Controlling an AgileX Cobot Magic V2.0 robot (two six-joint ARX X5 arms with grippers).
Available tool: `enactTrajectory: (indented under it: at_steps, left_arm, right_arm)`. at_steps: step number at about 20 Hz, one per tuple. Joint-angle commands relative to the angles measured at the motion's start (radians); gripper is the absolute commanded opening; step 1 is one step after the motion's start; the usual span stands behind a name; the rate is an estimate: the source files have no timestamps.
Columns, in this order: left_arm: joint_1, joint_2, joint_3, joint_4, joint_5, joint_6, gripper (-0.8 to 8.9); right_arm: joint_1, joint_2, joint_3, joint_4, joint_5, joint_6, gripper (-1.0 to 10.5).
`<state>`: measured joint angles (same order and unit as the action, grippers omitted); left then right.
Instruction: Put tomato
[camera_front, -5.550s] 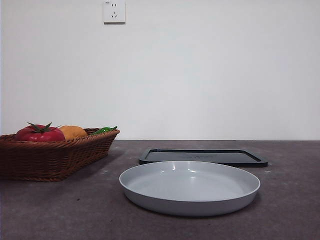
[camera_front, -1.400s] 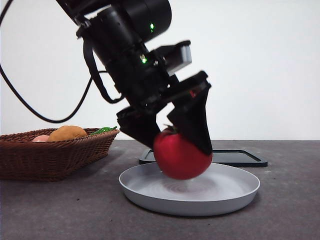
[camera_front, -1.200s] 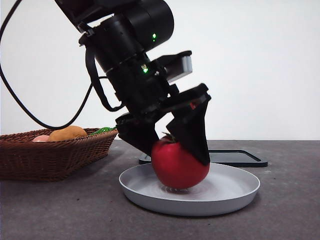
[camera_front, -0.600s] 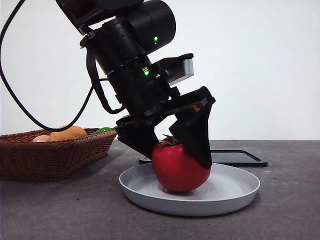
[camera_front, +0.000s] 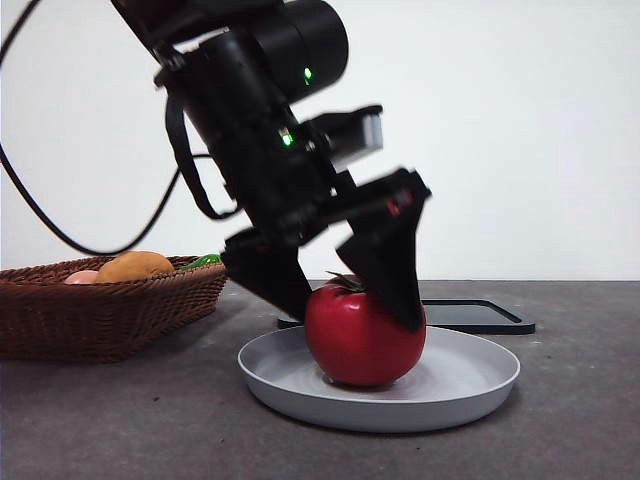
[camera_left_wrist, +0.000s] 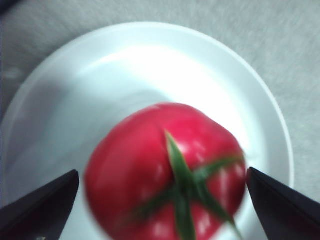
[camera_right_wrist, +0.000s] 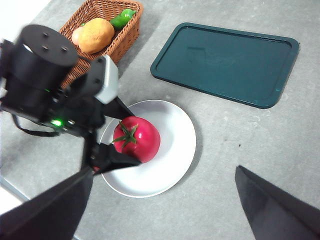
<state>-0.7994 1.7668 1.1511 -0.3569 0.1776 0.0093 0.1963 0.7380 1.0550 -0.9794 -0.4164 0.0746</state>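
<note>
Nearest the front camera, the white plate (camera_front: 455, 385) holds the tomato (camera_front: 364, 335), which sits upright on the plate's floor with its green stem up, and the left gripper (camera_front: 345, 290) straddles it with its jaws spread, clear of the fruit on both sides in the left wrist view. Behind the plate lies the dark green tray (camera_front: 480, 315), and off to the side the wicker basket (camera_front: 100, 315) holds an orange-brown fruit (camera_front: 135, 265), a pale pink item (camera_front: 82, 277) and a green pepper (camera_front: 205, 261). Half a second ago the jaws were closer against the tomato; now they have parted from it, while the right gripper (camera_right_wrist: 160, 210) hangs high above the table, jaws wide apart and holding nothing.
</note>
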Motion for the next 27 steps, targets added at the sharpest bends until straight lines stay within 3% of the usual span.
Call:
enactTrajectory:
  at_steps: [1,12,16,19,27]
  left_arm:
    - [0.021,-0.077,0.021,-0.005,-0.006,-0.003,5.93]
    - [0.238,-0.528,0.021,-0.19,0.0,-0.028,5.93]
    - [0.354,-0.661,0.021,-0.343,0.111,-0.007,5.93]
    - [0.425,-0.734,0.021,-0.5,0.15,0.062,5.93]
    - [0.444,-0.85,0.021,-0.769,0.344,0.115,5.93]
  right_arm:
    - [0.005,0.006,0.017,0.006,-0.002,-0.008,4.6]
    - [0.005,0.006,0.017,0.006,-0.002,-0.008,4.6]
    - [0.005,0.006,0.017,0.006,-0.002,-0.008,4.6]
    - [0.005,0.007,0.017,0.006,-0.002,-0.01,4.6]
    - [0.005,0.042,0.017,0.005,-0.003,-0.012,4.6]
